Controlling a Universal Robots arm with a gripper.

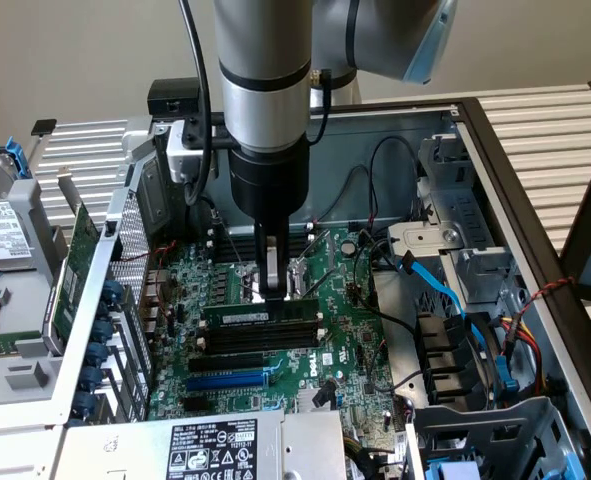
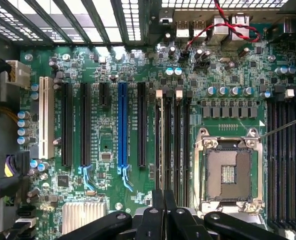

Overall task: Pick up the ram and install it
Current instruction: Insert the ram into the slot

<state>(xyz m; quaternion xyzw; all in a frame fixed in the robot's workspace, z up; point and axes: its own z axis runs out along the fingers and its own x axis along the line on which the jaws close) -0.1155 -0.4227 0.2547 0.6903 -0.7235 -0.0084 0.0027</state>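
The ram (image 1: 260, 313) is a long green stick with a white label. It is held on edge above the black slots of the motherboard (image 1: 350, 345), level with the board. My gripper (image 1: 272, 291) hangs straight down over the stick's middle, its fingers shut on the ram's top edge. In the wrist view the ram (image 2: 161, 145) shows edge-on, held in the shut gripper (image 2: 163, 196).
Empty black slots (image 1: 260, 340) and a blue slot (image 1: 225, 381) lie beside the ram. The open CPU socket (image 2: 228, 172) is close on its other side. An upright green expansion card (image 1: 75, 270) stands at the exterior view's left, and blue cables (image 1: 445, 290) and drive bays at its right.
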